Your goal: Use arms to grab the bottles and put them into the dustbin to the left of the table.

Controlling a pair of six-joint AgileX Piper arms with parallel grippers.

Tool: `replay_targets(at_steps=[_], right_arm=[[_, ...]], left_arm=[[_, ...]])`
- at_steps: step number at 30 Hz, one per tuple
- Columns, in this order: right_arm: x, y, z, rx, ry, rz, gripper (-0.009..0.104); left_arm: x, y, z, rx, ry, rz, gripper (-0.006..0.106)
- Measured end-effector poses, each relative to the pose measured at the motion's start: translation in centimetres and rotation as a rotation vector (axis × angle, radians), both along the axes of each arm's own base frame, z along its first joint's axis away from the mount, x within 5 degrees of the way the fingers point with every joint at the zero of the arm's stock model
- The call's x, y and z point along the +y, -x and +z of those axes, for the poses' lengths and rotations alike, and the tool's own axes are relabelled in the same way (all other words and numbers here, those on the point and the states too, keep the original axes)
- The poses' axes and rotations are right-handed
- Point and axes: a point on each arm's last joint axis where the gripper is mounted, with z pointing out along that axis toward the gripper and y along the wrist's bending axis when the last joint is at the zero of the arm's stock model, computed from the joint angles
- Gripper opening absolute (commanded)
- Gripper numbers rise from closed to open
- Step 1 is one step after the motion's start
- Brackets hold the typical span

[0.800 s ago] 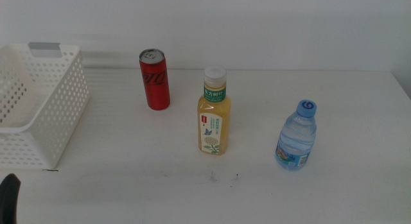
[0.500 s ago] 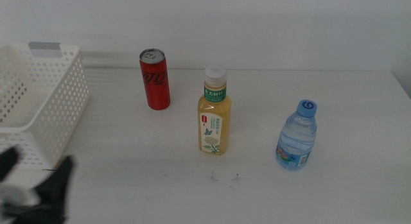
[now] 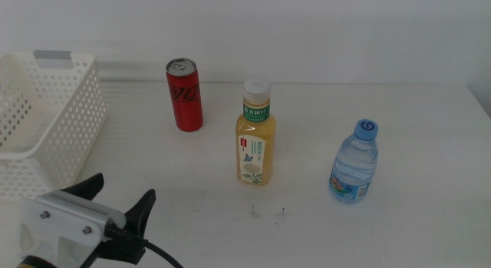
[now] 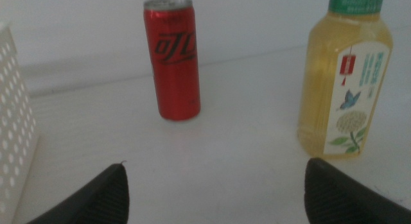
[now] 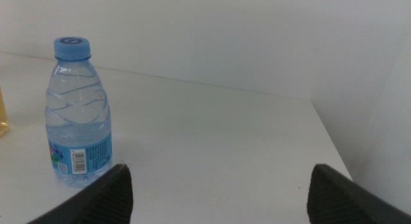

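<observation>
The left tool sits low at the near left corner of the counter, its white housing and black cable showing in the middle view. Its two dark jaws stand wide apart and hold nothing. They point toward the far side, with bare counter between them.

The red cola can stands upright at the far side, left of centre and well apart from the left tool. In the left wrist view the can rises beyond the gap between the jaws, nearer to one jaw than to the other. The yellow tea bottle stands upright near the middle of the counter, to the right of the can and nearer to the front. Its white cap is on, with a green label around the neck. The left wrist view shows the same bottle with its printed front label facing the camera.

The small clear water bottle stands upright on the right part of the counter, apart from the tea bottle, blue cap on.

The right tool is outside the middle view. In its own wrist view its jaws are spread wide and empty, with the water bottle standing just beyond one of them.

The white dustbin stands at the far left edge, with perforated walls and a grey handle bar at its far rim. Its near corner is just beyond the left tool.
</observation>
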Motion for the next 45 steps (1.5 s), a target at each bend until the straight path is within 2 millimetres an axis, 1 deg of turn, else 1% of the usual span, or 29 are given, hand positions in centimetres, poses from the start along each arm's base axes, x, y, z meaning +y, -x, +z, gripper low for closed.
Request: replay_targets(at_steps=[6, 14, 16, 18, 20, 23, 26, 32, 39, 45], right_arm=[[0.0, 0.0, 0.0, 0.0, 0.0, 0.0, 0.088], [0.0, 0.0, 0.0, 0.0, 0.0, 0.0, 0.088], [0.0, 0.0, 0.0, 0.0, 0.0, 0.0, 0.088], [0.0, 0.0, 0.0, 0.0, 0.0, 0.0, 0.088], [0.0, 0.0, 0.0, 0.0, 0.0, 0.0, 0.088], [0.0, 0.0, 0.0, 0.0, 0.0, 0.0, 0.088], [0.0, 0.0, 0.0, 0.0, 0.0, 0.0, 0.088], [0.0, 0.0, 0.0, 0.0, 0.0, 0.0, 0.088], [0.0, 0.0, 0.0, 0.0, 0.0, 0.0, 0.088], [0.0, 0.0, 0.0, 0.0, 0.0, 0.0, 0.088]], left_arm=[[0.0, -0.1, -0.3, 0.02, 0.008, 0.009, 0.094], [-0.1, -0.4, -0.1, 0.002, 0.01, 0.011, 0.094], [-0.2, -0.8, 0.2, -0.015, 0.003, 0.013, 0.094], [-0.7, -2.0, 0.7, -0.032, 0.014, 0.024, 0.094], [-1.4, -3.9, 1.0, -0.011, 0.018, 0.035, 0.094], [-2.5, -6.6, 0.9, 0.01, 0.017, 0.046, 0.094], [-3.2, -9.1, 0.5, 0.011, 0.016, 0.055, 0.094], [-3.2, -13.6, -0.8, 0.024, 0.036, 0.045, 0.094], [-2.7, -17.8, -1.8, 0.027, 0.073, -0.018, 0.094], [-2.8, -20.9, -3.4, 0.044, 0.09, -0.058, 0.094]])
